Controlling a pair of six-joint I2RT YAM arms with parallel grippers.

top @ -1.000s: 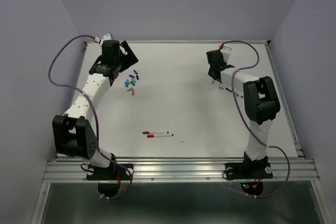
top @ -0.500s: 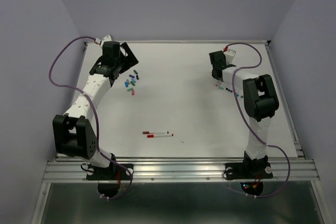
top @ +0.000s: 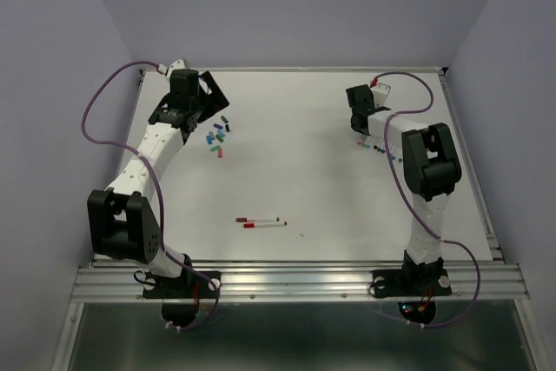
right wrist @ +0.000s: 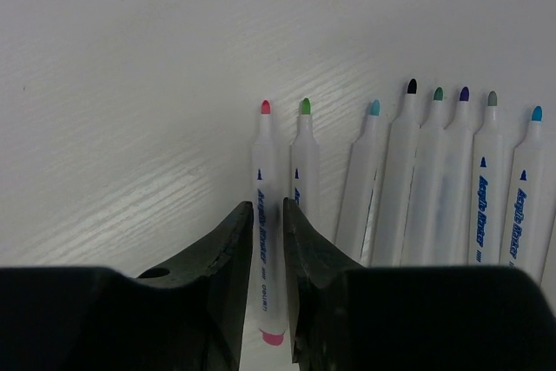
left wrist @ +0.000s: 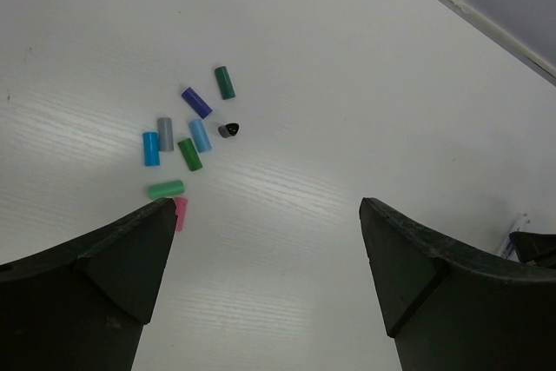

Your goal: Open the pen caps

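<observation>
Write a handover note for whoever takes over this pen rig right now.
Left hand: open, hovering above the loose caps at the far left.
Right hand: slightly open around the pink-tipped pen, which lies at one end of the row of uncapped pens at the far right.
Done: nine pens in that row, the pink one included, show bare tips.
Left: the two red pens in the middle look capped; uncap those.

Loose pen caps clustered on white table, left gripper jaws spread wide
</observation>
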